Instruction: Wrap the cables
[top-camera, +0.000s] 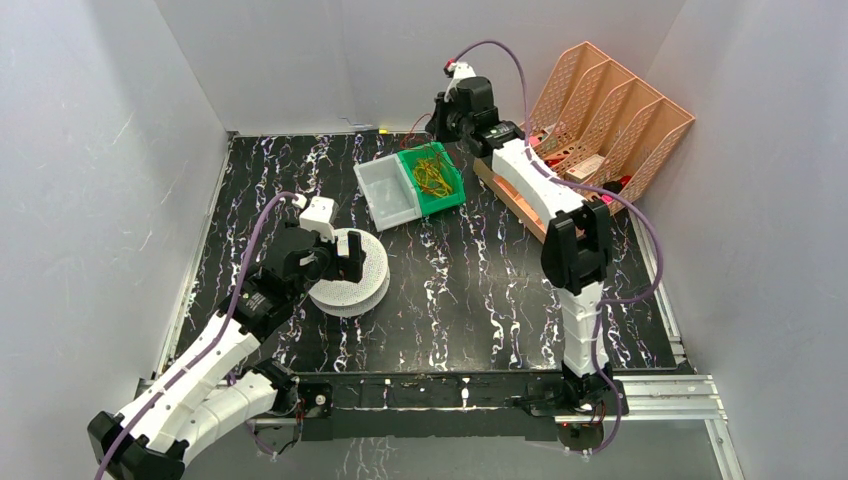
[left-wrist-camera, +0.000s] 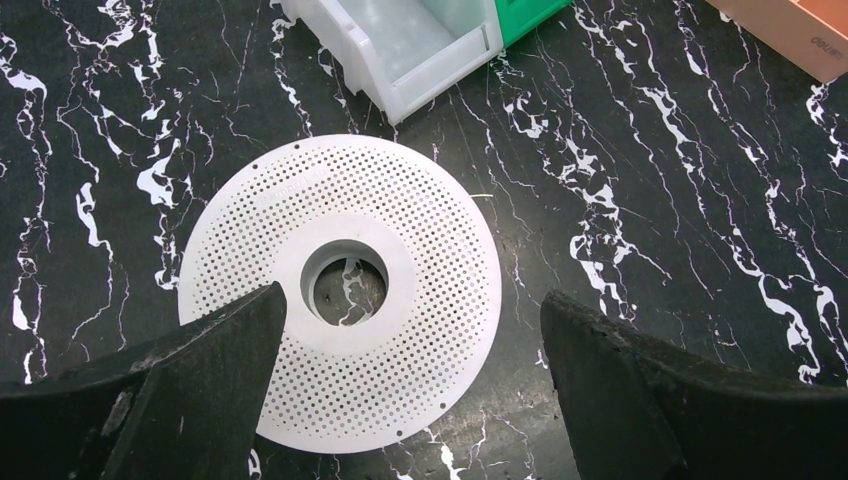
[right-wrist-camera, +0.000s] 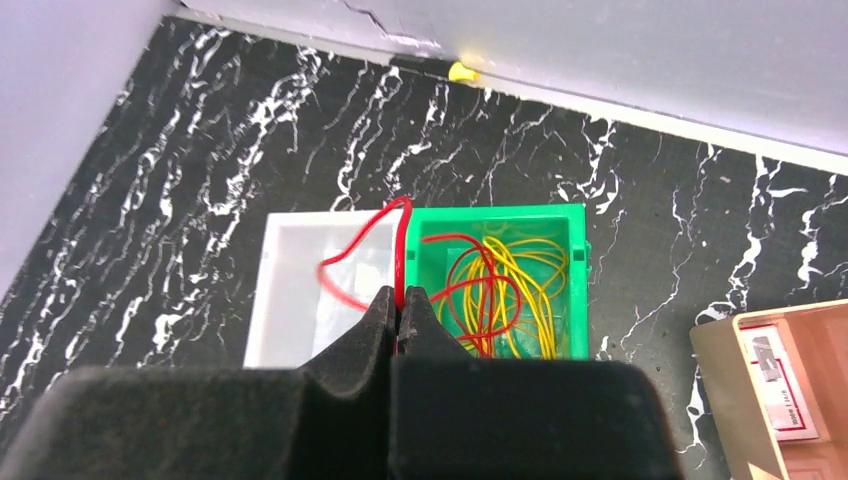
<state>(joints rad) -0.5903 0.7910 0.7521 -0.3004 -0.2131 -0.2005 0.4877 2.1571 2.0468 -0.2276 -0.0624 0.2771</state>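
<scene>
**Item: red wire (right-wrist-camera: 402, 235).** Centre of the right wrist view. One loop arches over the white bin (right-wrist-camera: 285, 300). The rest trails into the green bin (right-wrist-camera: 500, 211), among the yellow wires (right-wrist-camera: 545, 285).

**Hazards (judged):**
- Red and yellow strands cross in the green bin. A lift could drag the yellow tangle out, or shift the light bin.
- The wire is very thin, so a sideways pull could slide it out of the pinch.
- The free loop could catch on the wall between the two bins.
- The reel (left-wrist-camera: 430, 250) sits well apart from the wire, at lower left in the top view. A long carry leaves slack to snag.

**Right arm:** stretched far up the top view to the bins. Right fingers (right-wrist-camera: 370, 335) are clenched on the red wire, which rises from between their tips.

**Left arm:** bent low at lower left of the top view, wrist over the reel. Left fingers (left-wrist-camera: 210, 370) are spread wide and grasp nothing. They straddle the reel's lower half above the surface (left-wrist-camera: 700, 200). They do not touch the reel.
</scene>
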